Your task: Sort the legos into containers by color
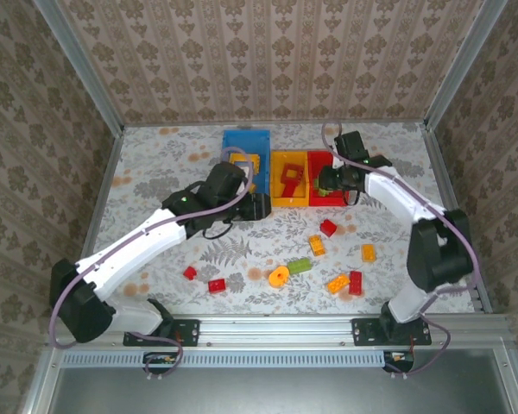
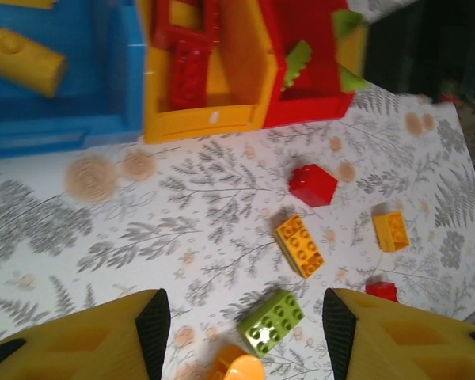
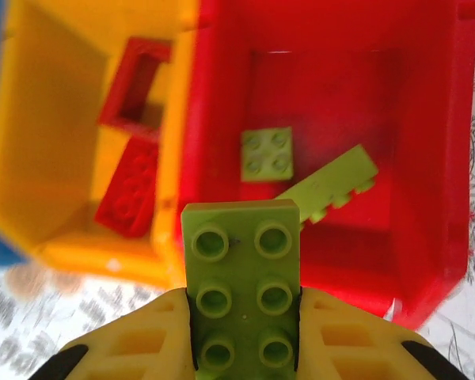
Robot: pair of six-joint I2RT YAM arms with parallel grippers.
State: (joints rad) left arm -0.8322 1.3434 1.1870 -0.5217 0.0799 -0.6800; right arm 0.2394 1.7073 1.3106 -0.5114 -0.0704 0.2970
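Note:
My right gripper [image 3: 244,328] is shut on a green lego [image 3: 241,237] and holds it above the near edge of the red container [image 3: 427,158], where two green legos [image 3: 267,153] lie. The orange-yellow container [image 3: 43,158] holds a red frame [image 3: 134,83] and a red brick [image 3: 131,190]. The blue container [image 2: 63,111] holds a yellow piece [image 2: 24,59]. My left gripper [image 2: 245,332] hangs open over the table, beyond a green brick [image 2: 271,320] and an orange ring [image 2: 236,368]. From above, the left gripper [image 1: 261,205] is in front of the blue container [image 1: 246,138] and the right gripper [image 1: 326,183] is at the red one [image 1: 315,159].
Loose legos lie on the table's near half: a red one [image 1: 328,228], orange ones [image 1: 316,245] [image 1: 369,253] [image 1: 337,283], a red one [image 1: 356,282], and two red ones [image 1: 190,272] [image 1: 217,285] at the left. A metal frame [image 1: 449,198] borders the table.

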